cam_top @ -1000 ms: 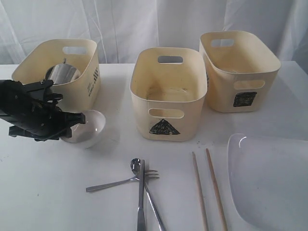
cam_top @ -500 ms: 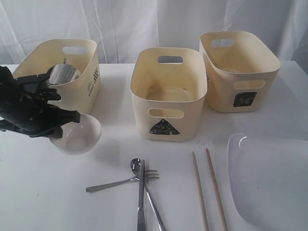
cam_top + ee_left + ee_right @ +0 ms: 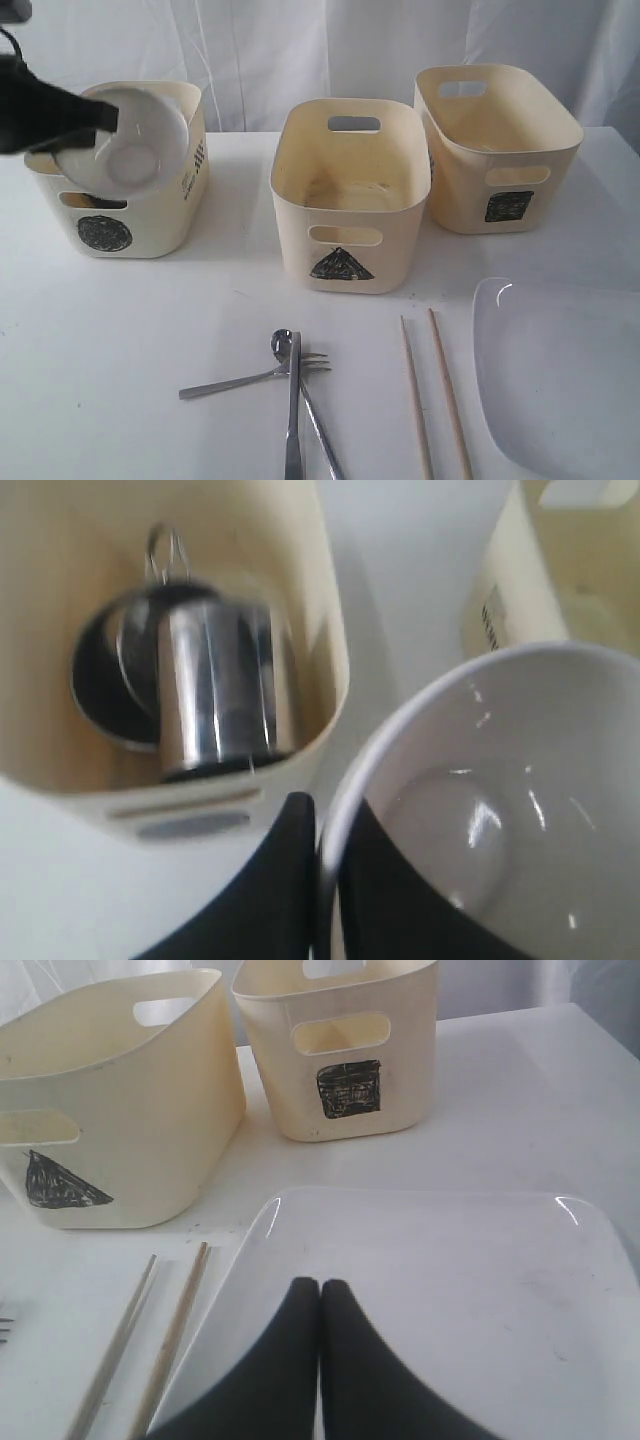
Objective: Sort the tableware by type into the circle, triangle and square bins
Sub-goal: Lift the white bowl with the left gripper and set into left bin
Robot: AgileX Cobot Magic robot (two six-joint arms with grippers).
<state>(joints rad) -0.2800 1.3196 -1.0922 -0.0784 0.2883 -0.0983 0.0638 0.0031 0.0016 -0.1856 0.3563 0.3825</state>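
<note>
Exterior view, ten o'clock: we pinch the rim of the small white bowl [image 3: 135,152] in our left tool [image 3: 106,120] in front of the cream circle-marked tub [image 3: 150,215], for dropping.

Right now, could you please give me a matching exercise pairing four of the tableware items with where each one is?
Things:
1. small white bowl
2. steel mug
3. chopsticks
4. large white plate

Places:
A. inside the circle bin
B. beneath the shut right fingers
C. pinched at its rim by the left fingers
D. lying on the table beside the cutlery

Pairs: 1-C, 2-A, 3-D, 4-B
</note>
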